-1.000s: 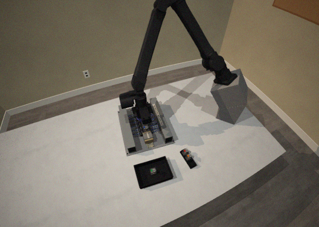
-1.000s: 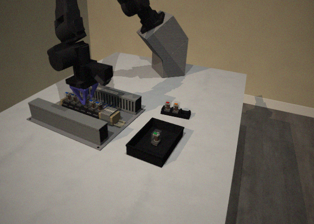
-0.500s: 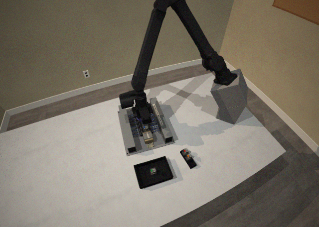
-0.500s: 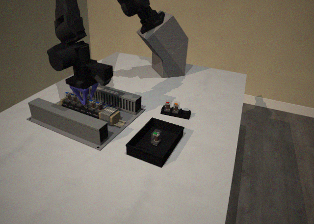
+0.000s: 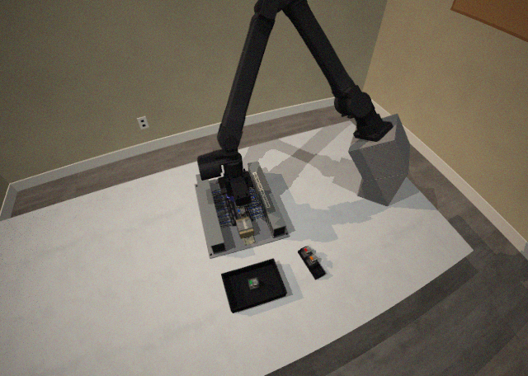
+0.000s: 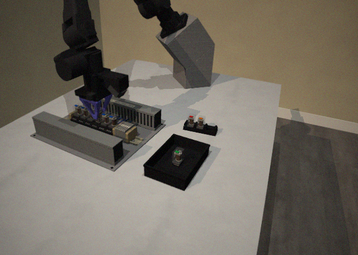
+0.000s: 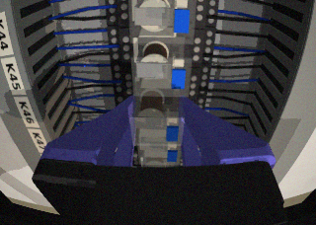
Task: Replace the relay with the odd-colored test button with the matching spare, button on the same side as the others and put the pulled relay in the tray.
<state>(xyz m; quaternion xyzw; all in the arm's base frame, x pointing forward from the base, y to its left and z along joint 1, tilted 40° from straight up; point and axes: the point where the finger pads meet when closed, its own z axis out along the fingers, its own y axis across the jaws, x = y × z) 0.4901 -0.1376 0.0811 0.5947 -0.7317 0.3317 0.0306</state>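
My gripper (image 6: pixel 94 113) reaches straight down into the relay row on the grey panel (image 5: pixel 241 212). Its purple fingers are shut on a blue-button relay (image 7: pixel 158 136) that stands in line with the row. Two more blue-button relays (image 7: pixel 161 18) (image 7: pixel 160 66) stand just beyond it, with their buttons on the same side. I cannot tell whether the held relay's top is level with theirs. A green-button relay (image 6: pixel 177 156) stands in the black tray (image 6: pixel 175 165). The black spare holder (image 6: pixel 199 130) carries a red-button relay (image 6: pixel 191 119) and an orange-button relay (image 6: pixel 200 121). Its third place is empty.
Grey slotted wire ducts (image 6: pixel 76 138) (image 6: pixel 134 113) run along both sides of the relay row. A beige terminal block (image 6: pixel 125 131) sits at the row's near end. Blue wires fan out on both sides. The arm's grey pedestal (image 6: pixel 191 56) stands at the back.
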